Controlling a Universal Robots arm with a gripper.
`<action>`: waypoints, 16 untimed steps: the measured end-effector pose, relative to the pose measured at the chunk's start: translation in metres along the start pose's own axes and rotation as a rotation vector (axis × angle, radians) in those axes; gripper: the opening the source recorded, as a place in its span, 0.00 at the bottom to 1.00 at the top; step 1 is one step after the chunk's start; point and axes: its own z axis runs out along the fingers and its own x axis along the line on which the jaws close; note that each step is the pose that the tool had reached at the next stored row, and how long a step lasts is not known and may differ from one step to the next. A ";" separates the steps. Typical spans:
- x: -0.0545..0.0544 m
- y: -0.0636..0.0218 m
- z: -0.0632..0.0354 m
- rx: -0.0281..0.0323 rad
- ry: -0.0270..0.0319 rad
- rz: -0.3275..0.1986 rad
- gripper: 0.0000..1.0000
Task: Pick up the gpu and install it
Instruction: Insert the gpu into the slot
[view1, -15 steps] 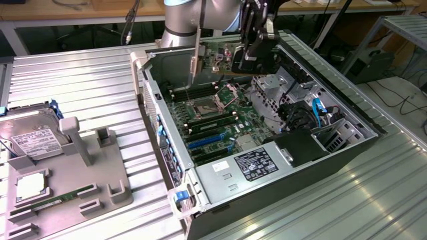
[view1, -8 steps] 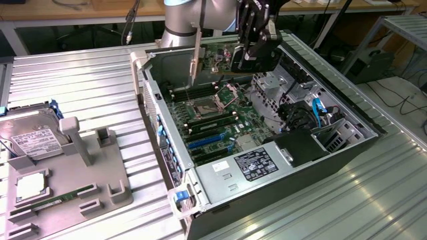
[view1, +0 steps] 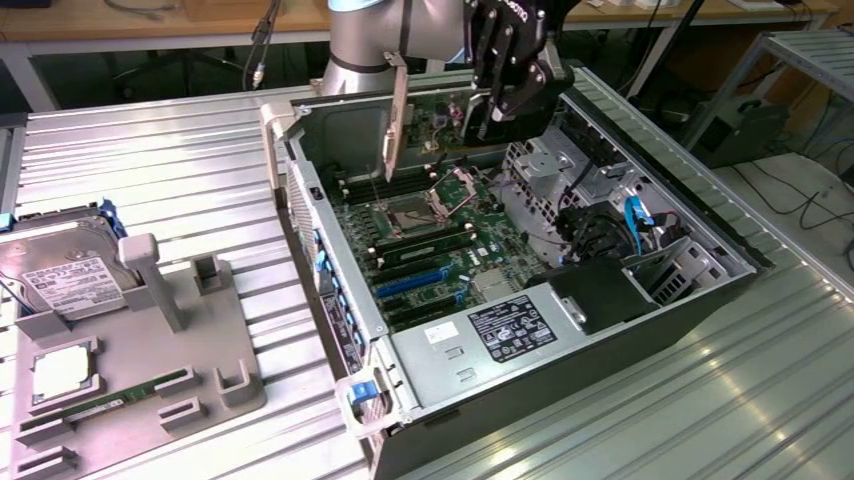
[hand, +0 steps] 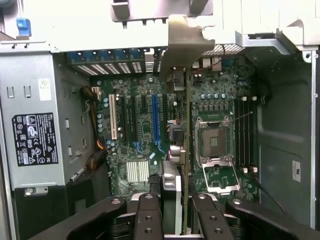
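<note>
The gpu (view1: 430, 118) hangs edge-down above the open computer case (view1: 320, 230), its silvery end bracket (view1: 396, 112) pointing down toward the case's rear wall. My gripper (view1: 497, 112) is shut on the card's far end. In the wrist view the gpu (hand: 185, 125) appears edge-on, its bracket (hand: 184, 42) near the case's rear slot openings, and my gripper (hand: 179, 216) clamps it between black fingers (hand: 148, 215). Below it lies the motherboard (hand: 137, 145) with a long blue slot (hand: 154, 117). The card is well above the board, touching nothing.
A grey fixture (view1: 200, 350) at the exterior view's left carries a hard drive (view1: 60, 275), a processor chip (view1: 60, 372) and a green memory stick (view1: 107, 407). Inside the case are a labelled power supply (view1: 514, 325), an open processor socket (view1: 407, 212) and drive bays with cables (view1: 627, 225).
</note>
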 end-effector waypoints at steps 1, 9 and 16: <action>0.000 -0.0001 0.0000 -0.0001 0.0000 -0.003 0.28; 0.000 0.0000 0.0016 -0.0001 0.0002 -0.003 0.28; 0.000 0.0003 0.0021 -0.0003 0.0001 -0.003 0.28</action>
